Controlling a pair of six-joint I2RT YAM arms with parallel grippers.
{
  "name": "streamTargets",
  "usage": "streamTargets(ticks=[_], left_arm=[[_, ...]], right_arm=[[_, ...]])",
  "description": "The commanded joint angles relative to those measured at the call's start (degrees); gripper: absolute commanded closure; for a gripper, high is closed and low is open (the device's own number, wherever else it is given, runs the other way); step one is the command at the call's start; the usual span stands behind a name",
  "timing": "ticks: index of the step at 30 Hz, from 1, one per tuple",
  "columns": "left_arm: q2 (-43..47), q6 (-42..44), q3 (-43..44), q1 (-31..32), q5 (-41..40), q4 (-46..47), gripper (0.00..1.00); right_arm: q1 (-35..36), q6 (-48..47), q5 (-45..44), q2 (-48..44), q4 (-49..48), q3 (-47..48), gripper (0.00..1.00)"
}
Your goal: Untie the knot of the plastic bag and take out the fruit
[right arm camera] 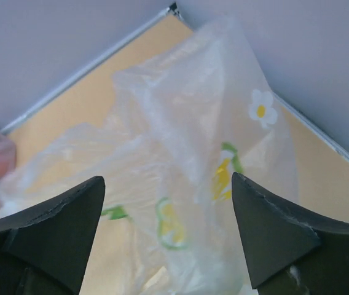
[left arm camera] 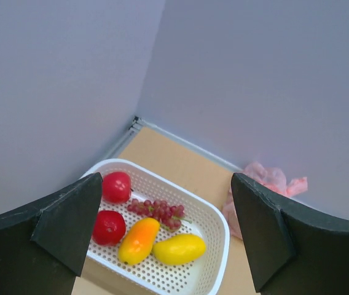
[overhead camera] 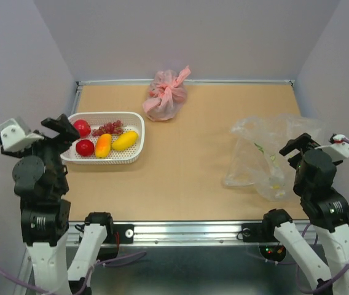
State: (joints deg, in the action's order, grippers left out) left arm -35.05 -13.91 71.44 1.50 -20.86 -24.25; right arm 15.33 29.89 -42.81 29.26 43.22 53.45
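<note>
Left gripper (left arm camera: pixel 167 228): jaws spread wide with nothing between them, hanging over the near left end of the white basket (overhead camera: pixel 110 160). All the fruit (overhead camera: pixel 104 142) lies in that basket: two red round ones, a grape bunch, an orange oblong one and a yellow one. Right gripper (right arm camera: pixel 168 236): jaws likewise wide apart, gripping nothing, above the plastic bag (overhead camera: pixel 263 153). The bag is falling, slack and crumpled, over the right side of the table (overhead camera: pixel 187 178). A pink tied bag (overhead camera: pixel 167 97) sits near the far edge.
</note>
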Motion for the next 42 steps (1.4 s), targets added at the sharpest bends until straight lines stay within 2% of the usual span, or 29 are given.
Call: streamTargets(ticks=[1, 5, 8, 16, 26, 42], left_arm=[[7.6, -0.5, -4.0, -0.1, -6.0, -2.4, 0.03], [12.8, 0.0, -5.0, -0.1, -9.8, -5.3, 0.03], [20.4, 0.6, -6.0, -0.1, -12.1, -6.7, 0.01], [30.6, 3.0, -5.3, -0.1, -13.4, -10.1, 0.01], [33.8, 1.0, -5.3, -0.1, -11.8, -14.1, 0.01], [34.7, -0.8, -6.9, -0.1, -12.5, -13.2, 0.01]], right_arm=[[-0.2, -5.3, -1.1, -2.4, -0.4, 4.3, 0.02], [-0.2, -9.8, -0.5, -3.3, -1.3, 7.1, 0.0], [-0.2, -16.2, 3.7, -6.5, -4.7, 7.7, 0.0], [0.9, -20.9, 11.6, -14.6, -9.6, 6.8, 0.0], [1.3, -23.3, 16.9, -21.7, -10.4, 3.2, 0.0], [1.3, -22.6, 18.5, -22.8, -11.0, 1.5, 0.0]])
